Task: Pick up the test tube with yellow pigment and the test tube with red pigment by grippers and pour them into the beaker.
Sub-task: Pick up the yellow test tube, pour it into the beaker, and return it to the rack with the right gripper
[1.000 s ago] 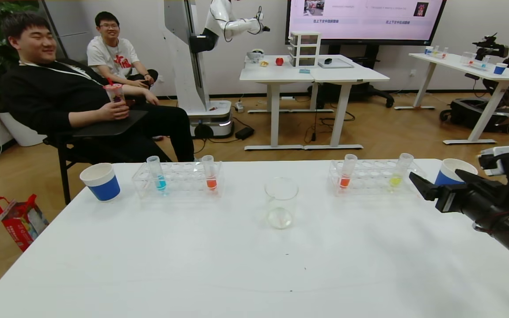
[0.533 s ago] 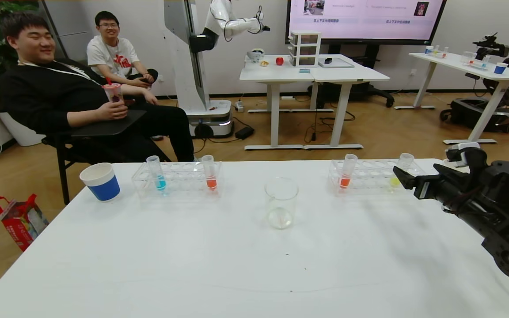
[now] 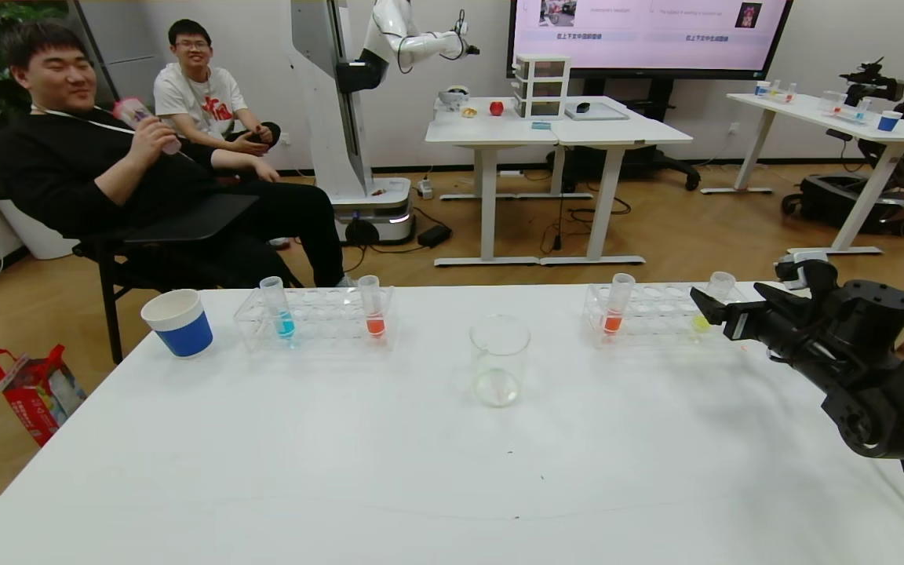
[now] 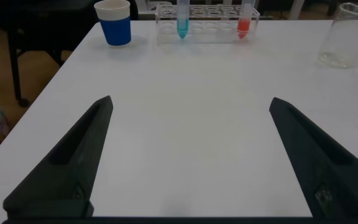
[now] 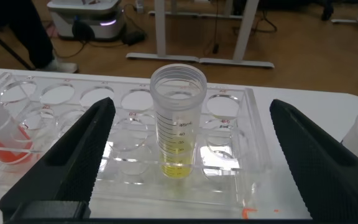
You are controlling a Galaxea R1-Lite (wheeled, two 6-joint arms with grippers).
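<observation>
The test tube with yellow pigment (image 5: 178, 121) stands upright in a hole of the right rack (image 3: 656, 315), at the rack's right end, and I see it sitting right between the two fingers of my right gripper (image 5: 188, 155). The fingers are spread wide on both sides of it and hold nothing; I cannot tell if they touch the rack. My right arm reaches in low from the right side of the white table (image 3: 389, 463), pointing at the tube. Half a second ago it was a little farther back, and a second ago it was out by the table's right edge with a blue cup showing behind it; now the arm hides that cup. The test tube with red pigment (image 3: 617, 305) stands at the left end of the same rack, well apart from the gripper. The beaker (image 3: 499, 360) sits in the middle of the table with lots of bare room around it. My left gripper (image 4: 188, 155) hangs low over the near left part of the table, wide open and empty, with open table between it and the left rack (image 4: 207, 25) and the blue cup (image 4: 114, 22).
</observation>
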